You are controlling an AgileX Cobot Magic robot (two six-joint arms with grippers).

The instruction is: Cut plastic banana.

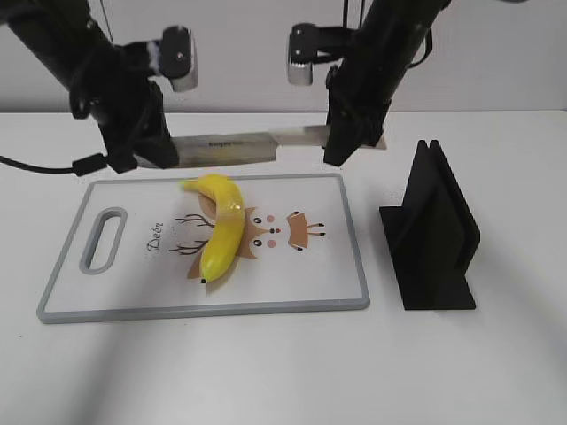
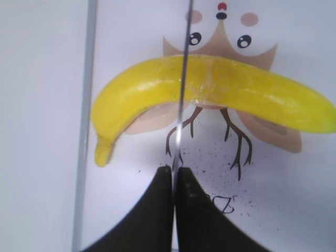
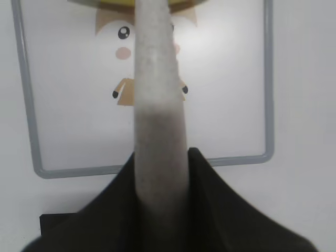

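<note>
The plastic banana (image 1: 221, 232) is lying on the cutting board (image 1: 133, 292), a little left of the board's middle. Its stem end is at the far side and its dark tip is at the near side. It is lying over a printed deer picture (image 1: 283, 232).

The banana looks shiny and smooth, so it would likely slip or roll if it were pushed from the side. It is probably light and hard, being a toy. A faint line can be seen across its middle in the left wrist view (image 2: 210, 79), and that is likely where the two parts come apart. If it had to be held, the thick part near the stem would be the best place, away from that line.

A knife (image 1: 239, 146) is held flat in the air, at the far side of the board and above it. The left gripper (image 2: 174, 170) is closed tight on the thin blade end. The right gripper (image 3: 160, 157) is closed around the grey handle. So the knife is held by both ends.

In the left wrist view the blade edge is seen crossing over the banana, a little toward the stem from the faint line. It cannot be told for sure if the blade is touching the banana, but in the exterior view it seems to be well above it.

A black stand (image 1: 434, 235) is placed on the table (image 1: 266, 372) to the right of the board.
</note>
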